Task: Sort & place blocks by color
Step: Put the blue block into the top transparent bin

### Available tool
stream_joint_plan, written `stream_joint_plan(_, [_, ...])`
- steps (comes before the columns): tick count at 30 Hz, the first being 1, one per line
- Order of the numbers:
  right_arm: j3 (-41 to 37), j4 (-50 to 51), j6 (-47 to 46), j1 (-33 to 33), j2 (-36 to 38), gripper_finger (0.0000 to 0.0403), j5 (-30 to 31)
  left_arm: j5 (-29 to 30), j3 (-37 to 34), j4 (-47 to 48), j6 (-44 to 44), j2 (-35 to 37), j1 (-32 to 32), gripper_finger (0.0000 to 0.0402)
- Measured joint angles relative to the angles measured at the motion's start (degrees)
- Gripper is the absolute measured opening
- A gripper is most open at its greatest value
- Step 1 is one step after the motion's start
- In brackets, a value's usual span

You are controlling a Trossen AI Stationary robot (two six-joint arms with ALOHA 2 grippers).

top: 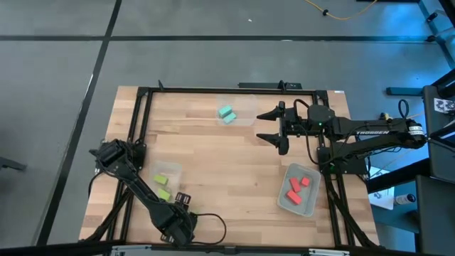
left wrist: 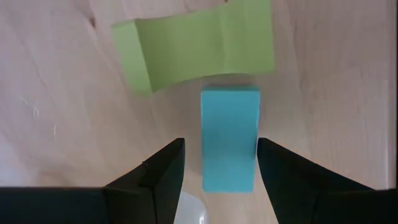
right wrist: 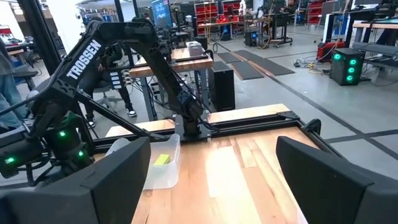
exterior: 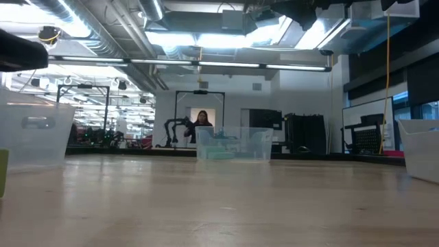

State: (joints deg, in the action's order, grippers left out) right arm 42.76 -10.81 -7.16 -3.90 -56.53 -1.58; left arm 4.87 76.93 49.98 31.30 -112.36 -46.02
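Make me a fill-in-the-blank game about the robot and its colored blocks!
1. In the left wrist view, the block between the left gripper fingers is ____.
2. The bin near the right arm holds ____ blocks.
3. The right gripper has its fingers ____.
4. The block lying beside the teal block is ____.

Missing words: teal; red; open; green

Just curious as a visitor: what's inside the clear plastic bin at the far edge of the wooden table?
Teal blocks lie inside the clear plastic bin. From overhead they look like two touching pieces; whether another hides beneath cannot be seen.
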Motion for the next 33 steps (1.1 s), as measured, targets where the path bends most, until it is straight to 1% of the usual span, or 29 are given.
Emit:
stream_joint_plan(10, [0.0,-0.04,-0.02,0.02,0.0,0.0351,0.02,0.37,-0.34,-2.73,-0.47,-0.82,0.0,0.0194])
stream_joint_plan(16, [0.0,-0.07,-0.03,0.02,0.0,0.0351,0.02,-2.39,-0.14,-2.89,-1.91,-2.75,0.11,0.0194])
stream_joint_plan(20, [0.0,-0.07,-0.11,0.01,0.0,0.0351,0.04,-0.76,-0.14,-2.87,-0.94,-2.82,0.19,0.0194])
stream_joint_plan(23, [0.0,-0.06,-0.09,0.02,0.0,0.0351,0.04,-0.61,-0.18,-2.9,-0.62,-2.78,0.31,0.0191])
stream_joint_plan(26, [0.0,-0.07,-0.09,0.0,0.0,0.0351,0.04,-0.43,-0.21,-2.96,-0.54,-2.82,0.28,0.0168])
stream_joint_plan(30, [0.0,-0.07,-0.09,0.02,0.0,0.0351,0.04,-0.39,-0.38,-3.17,-0.46,-2.09,0.28,0.0118])
stream_joint_plan(33, [0.0,-0.07,-0.09,0.0,0.0,0.0351,0.04,0.57,-0.58,-3.38,-0.07,-1.16,0.32,0.0115])
